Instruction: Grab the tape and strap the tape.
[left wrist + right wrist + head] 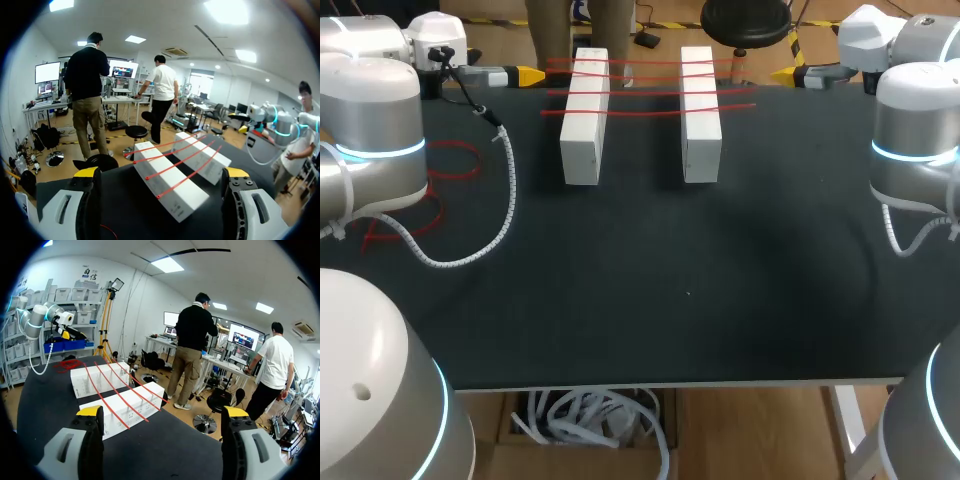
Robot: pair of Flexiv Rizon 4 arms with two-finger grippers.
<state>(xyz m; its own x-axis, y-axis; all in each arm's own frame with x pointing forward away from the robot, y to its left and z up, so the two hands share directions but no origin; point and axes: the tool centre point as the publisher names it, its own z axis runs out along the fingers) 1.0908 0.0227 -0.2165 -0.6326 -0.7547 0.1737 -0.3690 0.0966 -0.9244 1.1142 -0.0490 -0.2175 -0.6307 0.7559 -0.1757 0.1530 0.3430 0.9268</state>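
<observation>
Tape strips (645, 90) lie across blocks (585, 125) between left end effector (531, 75) and right end effector (784, 74), both spread wide.

Against the black table (720, 280), two white blocks (585, 115) are striped by four thin parallel red tape strips (650, 108), more loose red tape (455, 160) loops left of the blocks, and the left gripper (530, 75) and right gripper (785, 73) flanking them show bright yellow tips.

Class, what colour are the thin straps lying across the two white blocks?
Red. The straps show best in the wrist views.
</observation>
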